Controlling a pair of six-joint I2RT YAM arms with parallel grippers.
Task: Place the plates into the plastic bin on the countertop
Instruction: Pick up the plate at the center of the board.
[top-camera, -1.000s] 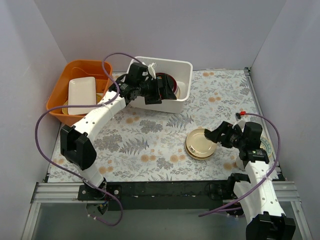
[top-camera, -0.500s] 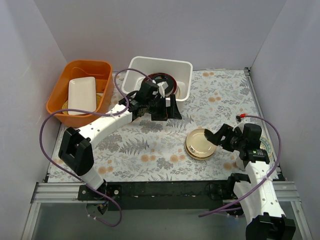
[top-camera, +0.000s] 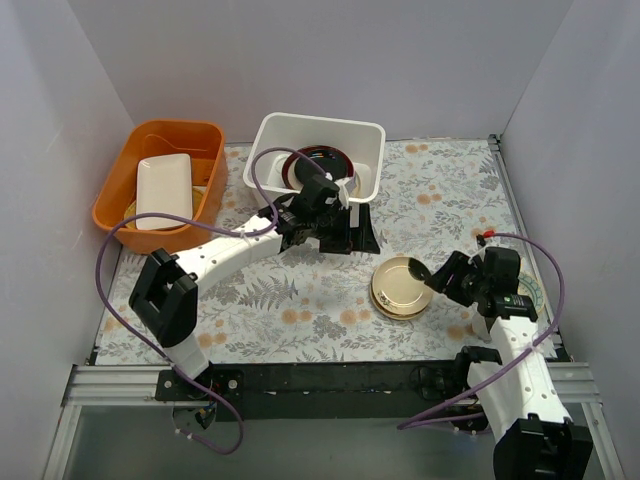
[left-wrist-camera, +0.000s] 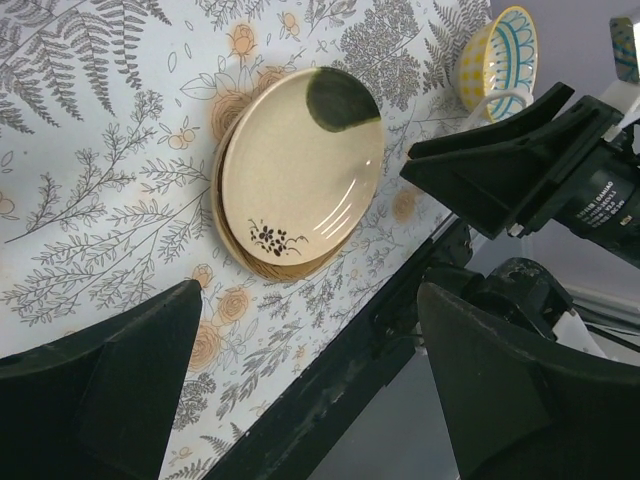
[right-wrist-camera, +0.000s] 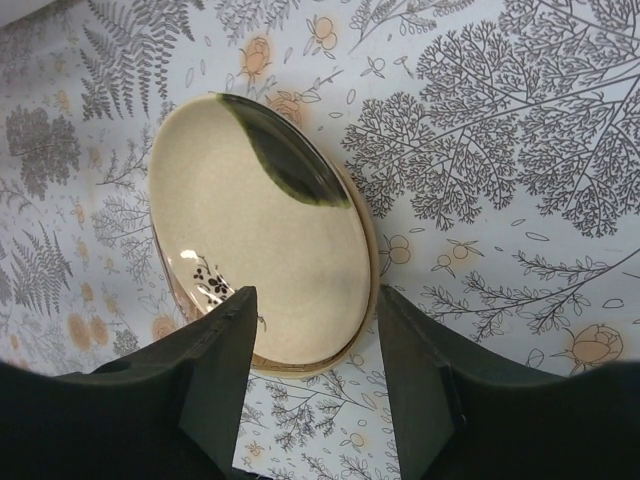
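Left claw (top-camera: 350, 240) withdrew from plastic bin (top-camera: 367, 140), fingers spread

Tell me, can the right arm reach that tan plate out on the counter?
Probably yes: the right gripper is open and hovers right beside the tan plate, with nothing between them.

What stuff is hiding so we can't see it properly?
Top view: the left arm covers the near edge of the dark round plates in the white plastic bin; their number is unclear.
Top view: the white rectangular dish hides what lies under it in the orange tub.
Left wrist view: the right arm hides part of the yellow-and-blue cup.
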